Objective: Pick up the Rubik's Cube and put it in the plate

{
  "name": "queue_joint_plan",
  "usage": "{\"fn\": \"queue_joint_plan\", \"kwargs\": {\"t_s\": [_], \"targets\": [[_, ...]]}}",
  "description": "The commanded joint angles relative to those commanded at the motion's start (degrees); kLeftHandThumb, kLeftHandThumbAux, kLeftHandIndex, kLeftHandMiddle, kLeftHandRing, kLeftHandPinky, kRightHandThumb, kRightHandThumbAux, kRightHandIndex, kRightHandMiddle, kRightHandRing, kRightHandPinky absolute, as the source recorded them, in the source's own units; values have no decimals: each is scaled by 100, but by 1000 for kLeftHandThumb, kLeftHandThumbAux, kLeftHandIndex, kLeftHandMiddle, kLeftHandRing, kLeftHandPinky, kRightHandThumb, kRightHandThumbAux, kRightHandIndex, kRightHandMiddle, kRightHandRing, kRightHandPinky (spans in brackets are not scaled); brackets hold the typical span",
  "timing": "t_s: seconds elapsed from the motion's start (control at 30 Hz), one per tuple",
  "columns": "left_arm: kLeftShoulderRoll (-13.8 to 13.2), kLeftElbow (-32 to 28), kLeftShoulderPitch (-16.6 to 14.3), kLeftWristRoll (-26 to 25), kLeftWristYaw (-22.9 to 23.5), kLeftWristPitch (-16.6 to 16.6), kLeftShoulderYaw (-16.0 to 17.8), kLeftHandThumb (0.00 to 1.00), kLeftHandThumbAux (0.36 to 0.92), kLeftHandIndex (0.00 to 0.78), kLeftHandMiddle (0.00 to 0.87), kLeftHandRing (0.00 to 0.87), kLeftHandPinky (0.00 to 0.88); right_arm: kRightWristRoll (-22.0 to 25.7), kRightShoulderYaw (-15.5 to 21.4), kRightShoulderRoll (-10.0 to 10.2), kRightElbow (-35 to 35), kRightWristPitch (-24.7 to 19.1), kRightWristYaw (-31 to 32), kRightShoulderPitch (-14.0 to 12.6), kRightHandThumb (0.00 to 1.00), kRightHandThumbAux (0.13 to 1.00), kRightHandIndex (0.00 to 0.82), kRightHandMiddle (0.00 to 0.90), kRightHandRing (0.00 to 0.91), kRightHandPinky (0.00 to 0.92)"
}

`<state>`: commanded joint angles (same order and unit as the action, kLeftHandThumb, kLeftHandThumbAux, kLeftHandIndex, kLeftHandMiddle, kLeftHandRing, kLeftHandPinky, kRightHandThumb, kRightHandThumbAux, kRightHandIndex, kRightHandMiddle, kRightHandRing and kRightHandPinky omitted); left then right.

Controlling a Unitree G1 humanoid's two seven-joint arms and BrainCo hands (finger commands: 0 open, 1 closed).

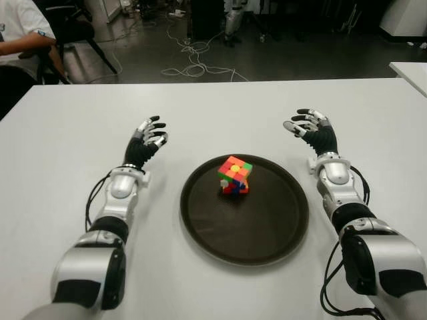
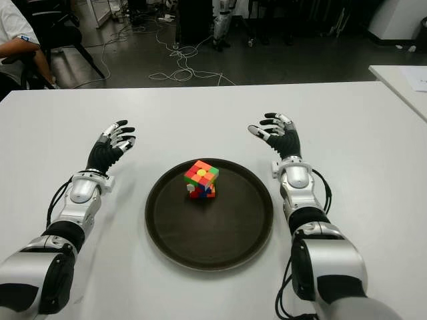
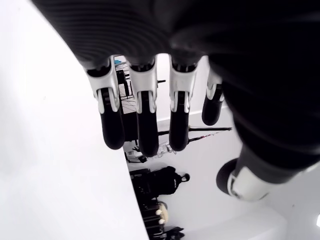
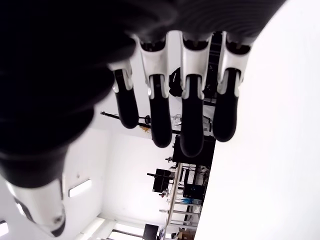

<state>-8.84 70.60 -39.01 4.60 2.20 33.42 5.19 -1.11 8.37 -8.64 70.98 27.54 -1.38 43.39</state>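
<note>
Risk at this point looks small, since the Rubik's Cube already sits inside the plate, a little above the middle of the dark round tray, in the centre of the left eye view. It appears twisted or tilted, one layer turned out of line with the rest, so a knock to the table or a careless sweep of an arm across the rim could tip it or slide it toward the edge. Any further reach into the plate would be the likeliest cause of trouble; the task reads as done from how things lie.

Nothing else is in the plate besides the cube.

The left hand shows left of the plate, fingers spread and holding nothing, as its wrist view confirms. The right hand shows at the plate's upper right, clear of the rim, fingers likewise loosely spread and empty. Whether either palm touches the table I cannot tell.

A seated person shows at the upper left corner, well away.
</note>
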Motion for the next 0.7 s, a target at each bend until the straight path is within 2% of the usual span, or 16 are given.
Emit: {"fn": "queue_joint_plan", "kwargs": {"t_s": [0.23,0.43,0.5,0.6,0.7], "targets": [[10,11,5,16,-87,1,-33,116,723,147,212,207,226,-137,-124,-51,-14,15,69,-17,0,663,268,340,384,416],[9,27,-11,52,-109,-18,-77,99,718,132,190,187,199,-367,-324,-114,106,-140,116,-29,20,650,156,213,243,262],[16,7,-9,59,-88,-15,-86,75,706,104,165,156,147,-439,-380,-143,170,-245,133,-9,21,622,98,151,176,182],[6,25,-7,77,-77,-35,-96,55,701,80,140,128,109,-502,-441,-166,176,-303,123,10,19,598,57,108,125,119],[-2,42,0,97,-70,-69,-119,33,677,35,77,64,53,-607,-518,-184,186,-376,81,9,12,547,19,45,52,53]]}}
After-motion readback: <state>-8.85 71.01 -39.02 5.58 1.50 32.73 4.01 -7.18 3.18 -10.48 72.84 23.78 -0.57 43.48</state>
